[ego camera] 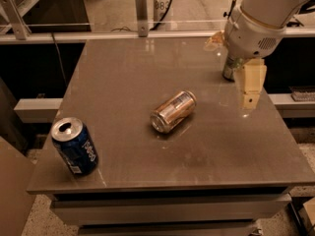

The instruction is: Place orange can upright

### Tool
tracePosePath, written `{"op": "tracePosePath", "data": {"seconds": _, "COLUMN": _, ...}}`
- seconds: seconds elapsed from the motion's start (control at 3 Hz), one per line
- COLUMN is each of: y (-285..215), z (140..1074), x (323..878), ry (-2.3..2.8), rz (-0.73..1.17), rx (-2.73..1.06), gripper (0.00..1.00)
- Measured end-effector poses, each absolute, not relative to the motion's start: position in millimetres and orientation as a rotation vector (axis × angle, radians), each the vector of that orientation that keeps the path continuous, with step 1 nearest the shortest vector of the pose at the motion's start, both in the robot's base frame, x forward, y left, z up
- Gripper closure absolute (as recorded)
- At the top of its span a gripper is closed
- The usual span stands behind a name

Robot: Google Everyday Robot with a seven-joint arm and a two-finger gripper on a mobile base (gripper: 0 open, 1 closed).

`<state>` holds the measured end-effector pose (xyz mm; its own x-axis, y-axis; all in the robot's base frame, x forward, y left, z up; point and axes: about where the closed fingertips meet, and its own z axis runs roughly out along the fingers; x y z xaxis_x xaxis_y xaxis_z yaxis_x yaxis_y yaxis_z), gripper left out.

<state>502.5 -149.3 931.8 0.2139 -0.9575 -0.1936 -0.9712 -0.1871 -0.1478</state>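
While the orange can (173, 111) lies sideways on the table (113, 82), the gripper (250, 90) hangs well right of it, open; approach seems in hand; next: reach left, descend, grip it.

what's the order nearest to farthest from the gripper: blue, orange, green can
The gripper hangs at the right.
1. green can, just behind it, far right
2. orange can, lying at centre
3. blue can, front left corner
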Motion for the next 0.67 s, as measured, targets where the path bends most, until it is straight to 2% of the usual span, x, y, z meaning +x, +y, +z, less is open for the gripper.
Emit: {"op": "tracePosePath", "data": {"seconds": 0.67, "y": -111, "z": 907, "x": 523, "ry": 1.675, "rz": 0.105, "rx": -2.417, "gripper": 0.00}}
